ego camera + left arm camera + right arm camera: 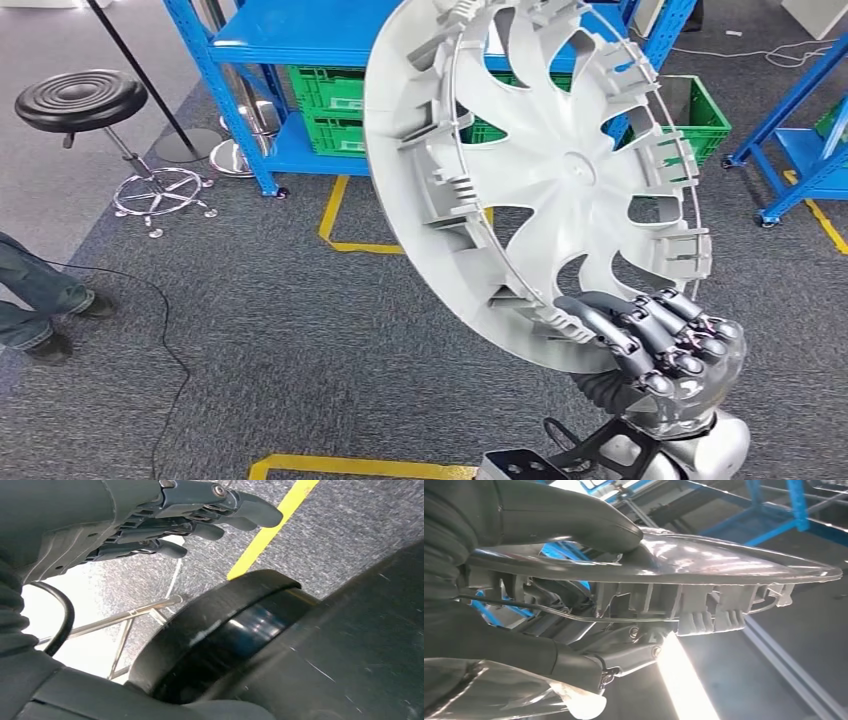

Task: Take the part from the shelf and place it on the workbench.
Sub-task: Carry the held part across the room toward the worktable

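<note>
Rising up and away from the right hand (665,350), the big round silver-grey plastic wheel cover (540,170) with curved spokes stands tilted in the air, its ribbed inner side facing the head view. That hand grips its lower rim, thumb (574,520) on the smooth face, fingers (589,657) curled against the clips. Beyond it stands a blue metal shelf (300,40) holding green plastic crates (325,105). The left hand (150,525) hangs over grey carpet, fingers loosely extended, holding nothing.

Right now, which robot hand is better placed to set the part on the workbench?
Right. The right robot hand already grips the wheel cover by its rim, while the left robot hand hangs empty toward the floor.
</note>
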`<state>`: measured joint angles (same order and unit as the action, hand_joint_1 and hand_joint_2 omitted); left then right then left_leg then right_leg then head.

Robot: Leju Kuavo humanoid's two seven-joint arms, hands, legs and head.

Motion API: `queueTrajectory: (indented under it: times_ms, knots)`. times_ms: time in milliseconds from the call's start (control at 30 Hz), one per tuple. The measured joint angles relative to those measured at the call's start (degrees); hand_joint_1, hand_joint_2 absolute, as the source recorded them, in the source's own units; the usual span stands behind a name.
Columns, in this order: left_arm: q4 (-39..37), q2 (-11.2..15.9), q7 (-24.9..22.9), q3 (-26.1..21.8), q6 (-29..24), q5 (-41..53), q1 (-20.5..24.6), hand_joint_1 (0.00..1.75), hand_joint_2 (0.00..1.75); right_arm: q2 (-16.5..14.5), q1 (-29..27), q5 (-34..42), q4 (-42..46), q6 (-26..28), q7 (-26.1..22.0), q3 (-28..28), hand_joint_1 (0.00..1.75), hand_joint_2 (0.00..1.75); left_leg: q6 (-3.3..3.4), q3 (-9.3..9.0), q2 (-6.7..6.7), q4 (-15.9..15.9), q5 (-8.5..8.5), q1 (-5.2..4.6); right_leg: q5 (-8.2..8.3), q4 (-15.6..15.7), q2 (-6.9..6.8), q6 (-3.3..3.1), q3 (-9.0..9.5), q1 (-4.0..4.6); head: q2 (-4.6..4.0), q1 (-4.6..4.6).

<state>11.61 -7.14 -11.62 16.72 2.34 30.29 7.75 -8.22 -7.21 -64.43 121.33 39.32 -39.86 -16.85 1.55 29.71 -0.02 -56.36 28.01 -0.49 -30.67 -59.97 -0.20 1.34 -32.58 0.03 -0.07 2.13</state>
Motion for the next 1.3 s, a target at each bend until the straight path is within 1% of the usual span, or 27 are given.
queueTrajectory:
  times_ms: [33, 100, 133, 167, 200, 233, 267, 300, 333, 367, 433, 467, 500, 533, 600, 633, 667, 700, 767, 800, 833, 900, 933, 1033, 1067, 1167, 1300]
  knots:
    - [0.0, -0.1, 0.0, 0.0, 0.0, 0.0, 0.0, 0.00, 1.75, 0.0, 0.1, 0.0, 0.0, 0.0, 0.0, -0.1, 1.75, 1.75, 0.21, 0.00, 0.05, 0.3, -0.12, 0.14, -1.64, -2.9, 0.05, 0.27, -1.44, -0.08, 0.00, 0.11]
    - [0.0, -0.1, 0.0, 0.0, 0.1, 0.1, 0.0, 0.00, 1.75, 0.0, 0.1, 0.1, 0.1, 0.0, 0.0, -0.3, 1.75, 1.75, 0.39, 0.20, 0.08, 0.3, -0.25, 0.15, -4.77, -10.4, 0.08, 0.74, -4.79, -0.32, 0.00, 0.26]
    - [0.0, -0.1, 0.0, 0.0, 0.1, 0.1, 0.0, 0.00, 1.75, 0.1, 0.1, 0.2, 0.1, 0.0, 0.0, -0.3, 1.75, 1.75, 0.39, 0.24, 0.09, 0.2, -0.25, 0.15, -5.34, -13.1, 0.07, 0.91, -6.01, -0.43, 0.00, 0.26]
    - [0.0, -0.1, 0.0, 0.0, 0.1, 0.2, 0.0, 0.00, 1.75, 0.1, 0.1, 0.2, 0.1, 0.0, 0.0, -0.4, 1.75, 1.75, 0.38, 0.24, 0.09, 0.1, -0.23, 0.16, -4.82, -13.7, 0.07, 1.03, -6.30, -0.51, 0.00, 0.26]
    - [0.0, -0.1, 0.0, 0.0, 0.2, 0.2, 0.0, 0.00, 1.75, 0.2, 0.1, 0.3, 0.1, 0.0, 0.0, -0.4, 1.75, 1.75, 0.34, 0.22, 0.07, -0.1, -0.19, 0.17, -3.26, -12.1, 0.06, 1.10, -5.55, -0.60, 0.00, 0.27]
    - [0.0, -0.1, 0.0, 0.0, 0.2, 0.3, 0.1, 0.00, 1.75, 0.2, 0.1, 0.4, 0.1, 0.0, 0.0, -0.4, 1.75, 1.75, 0.22, 0.21, 0.02, -0.3, -0.09, 0.20, -1.02, -8.5, 0.02, 1.14, -3.89, -0.69, 0.00, 0.28]
    - [0.0, -0.1, 0.0, 0.1, 0.2, 0.3, 0.1, 0.00, 1.75, 0.3, 0.2, 0.5, 0.1, 0.0, 0.0, -0.4, 1.75, 1.75, 0.03, 0.25, -0.03, -0.5, 0.05, 0.13, 0.63, -4.7, -0.02, 1.14, -2.01, -0.71, 0.00, 0.27]
    - [0.0, -0.1, 0.0, 0.1, 0.3, 0.4, 0.1, 0.00, 1.75, 0.3, 0.2, 0.7, 0.1, 0.0, 0.0, -0.5, 1.75, 1.75, -0.19, 0.44, -0.08, -0.8, 0.18, 0.04, 1.73, -1.3, -0.01, 1.04, -0.34, -0.73, 0.00, 0.28]
    - [0.0, -0.1, 0.0, 0.2, 0.3, 0.4, 0.2, 0.00, 1.75, 0.3, 0.3, 1.0, 0.1, 0.0, 0.0, -0.6, 1.75, 1.75, -0.46, 0.71, -0.11, -1.1, 0.22, -0.07, 2.09, 0.7, 0.02, 0.83, 0.62, -0.71, 0.00, 0.25]
    - [0.0, -0.1, 0.0, 0.2, 0.4, 0.5, 0.2, 0.00, 1.75, 0.3, 0.3, 1.3, 0.2, 0.0, 0.0, -0.7, 1.75, 1.75, -0.67, 1.00, -0.11, -1.4, 0.19, -0.19, 1.81, 1.3, 0.10, 0.61, 0.89, -0.65, 0.00, 0.21]
    - [0.0, 0.0, 0.0, 0.3, 0.5, 0.8, 0.4, 0.00, 1.75, 0.3, 0.3, 2.1, 0.3, 0.0, 0.0, -0.9, 1.75, 1.75, -1.08, 1.36, -0.10, -1.7, 0.25, -0.19, 1.90, 1.5, 0.16, 0.06, 0.73, -0.72, 0.00, 0.14]
    - [0.0, 0.0, 0.0, 0.3, 0.5, 1.0, 0.4, 0.00, 1.75, 0.3, 0.3, 2.4, 0.3, 0.0, 0.1, -1.0, 1.75, 1.75, -1.34, 1.56, -0.10, -2.2, 0.78, -0.17, 1.99, 1.5, 0.12, -0.21, 0.69, -0.80, 0.00, 0.06]
    - [0.0, 0.0, 0.0, 0.3, 0.5, 1.1, 0.5, 0.00, 1.75, 0.4, 0.3, 2.7, 0.3, 0.0, 0.1, -1.0, 1.75, 1.75, -1.64, 2.09, -0.11, -3.6, 1.88, -0.12, 2.08, 1.6, 0.05, -0.54, 0.67, -0.91, 0.00, -0.04]
    - [0.0, 0.0, 0.0, 0.3, 0.6, 1.1, 0.6, 0.00, 1.75, 0.4, 0.3, 2.8, 0.3, 0.0, 0.1, -1.1, 1.75, 1.75, -1.96, 3.04, -0.12, -6.2, 3.52, -0.06, 2.15, 1.6, -0.03, -0.83, 0.64, -0.99, 0.00, -0.14]
    - [0.0, 0.0, 0.1, 0.3, 0.7, 1.1, 0.9, 0.00, 1.75, 0.4, 0.3, 3.1, 0.3, 0.0, 0.0, -1.2, 1.75, 1.75, -2.35, 5.78, -0.12, -13.6, 7.23, 0.04, 2.21, 1.6, -0.14, -1.15, 0.50, -0.92, 0.00, -0.28]
    - [0.0, 0.0, 0.1, 0.3, 0.7, 1.1, 1.0, 0.00, 1.75, 0.4, 0.3, 3.2, 0.3, 0.0, 0.0, -1.3, 1.75, 1.75, -2.40, 6.75, -0.12, -16.6, 8.24, 0.06, 2.23, 1.6, -0.17, -1.20, 0.47, -0.88, 0.00, -0.27]
    - [0.0, 0.0, 0.1, 0.3, 0.7, 1.2, 1.1, 0.00, 1.75, 0.4, 0.3, 3.3, 0.3, 0.0, 0.0, -1.3, 1.75, 1.75, -2.36, 6.94, -0.12, -17.8, 8.21, 0.07, 2.25, 1.6, -0.17, -1.23, 0.45, -0.82, 0.00, -0.28]
    - [0.0, 0.0, 0.1, 0.3, 0.7, 1.3, 1.1, 0.00, 1.75, 0.4, 0.2, 3.5, 0.3, 0.0, 0.0, -1.3, 1.75, 1.75, -2.20, 6.13, -0.12, -16.7, 7.01, 0.07, 2.27, 1.6, -0.11, -1.25, 0.49, -0.77, 0.00, -0.28]
    - [0.0, 0.0, 0.0, 0.4, 0.7, 1.5, 0.8, 0.00, 1.75, 0.4, 0.2, 3.8, 0.3, 0.0, 0.0, -1.4, 1.75, 1.75, -1.62, 2.71, -0.15, -9.7, 2.96, 0.02, 2.30, 1.6, 0.03, -1.25, 0.65, -0.67, 0.00, -0.27]
    - [0.0, 0.0, 0.0, 0.4, 0.7, 1.5, 0.6, 0.00, 1.75, 0.4, 0.3, 3.9, 0.3, 0.0, 0.0, -1.4, 1.75, 1.75, -1.32, 1.25, -0.18, -6.3, 1.41, -0.08, 2.36, 1.5, 0.09, -1.16, 0.62, -0.58, 0.00, -0.25]
    - [0.0, 0.0, 0.0, 0.4, 0.7, 1.6, 0.4, 0.00, 1.75, 0.4, 0.3, 4.0, 0.3, 0.0, 0.0, -1.5, 1.75, 1.75, -1.05, 0.39, -0.19, -4.1, 0.62, -0.19, 2.48, 1.5, 0.11, -0.96, 0.46, -0.52, 0.00, -0.26]
    - [0.0, 0.0, 0.0, 0.5, 0.7, 1.6, 0.3, 0.00, 1.75, 0.4, 0.3, 4.2, 0.3, 0.1, 0.0, -1.6, 1.75, 1.75, -0.66, 0.19, -0.18, -2.5, 0.64, -0.38, 2.86, 1.4, 0.04, -0.38, -0.09, -0.42, 0.00, -0.26]
    - [0.0, -0.1, 0.0, 0.5, 0.7, 1.7, 0.3, 0.00, 1.75, 0.4, 0.3, 4.3, 0.3, 0.1, 0.0, -1.7, 1.75, 1.75, -0.83, 0.22, -0.17, -2.0, 0.80, -0.32, 2.94, 1.5, -0.03, -0.54, -0.35, -0.36, 0.00, -0.24]
    - [0.0, -0.3, 0.0, 0.5, 0.7, 1.7, 0.3, 0.00, 1.75, 0.4, 0.3, 4.9, 0.3, 0.1, 0.0, -1.9, 1.75, 1.75, -1.39, 0.28, -0.21, -0.9, 0.88, -0.20, 3.24, 1.6, -0.18, -2.12, -0.75, -0.16, 0.00, -0.15]
    - [0.0, -0.4, 0.0, 0.6, 0.7, 1.8, 0.3, 0.00, 1.75, 0.5, 0.3, 5.1, 0.3, 0.1, 0.0, -2.0, 1.75, 1.75, -1.25, 0.33, -0.21, -0.9, 0.82, -0.24, 3.48, 1.8, -0.19, -2.22, -0.74, -0.17, 0.00, -0.16]
    - [0.0, -0.4, 0.0, 0.7, 0.7, 2.0, 0.4, 0.00, 1.75, 0.5, 0.3, 5.4, 0.3, 0.1, 0.0, -2.2, 1.75, 1.75, -0.81, 0.48, -0.16, -1.0, 0.60, -0.35, 4.09, 2.3, -0.11, -1.44, -0.61, -0.25, 0.00, -0.17]
    - [0.0, -0.4, 0.0, 0.8, 0.7, 2.1, 0.5, 0.00, 1.75, 0.5, 0.3, 6.1, 0.3, 0.1, 0.0, -2.3, 1.75, 1.75, -0.10, 0.86, -0.14, -1.4, 0.43, -0.69, 4.69, 2.7, -0.12, 0.01, -0.68, -0.69, 0.00, -0.19]
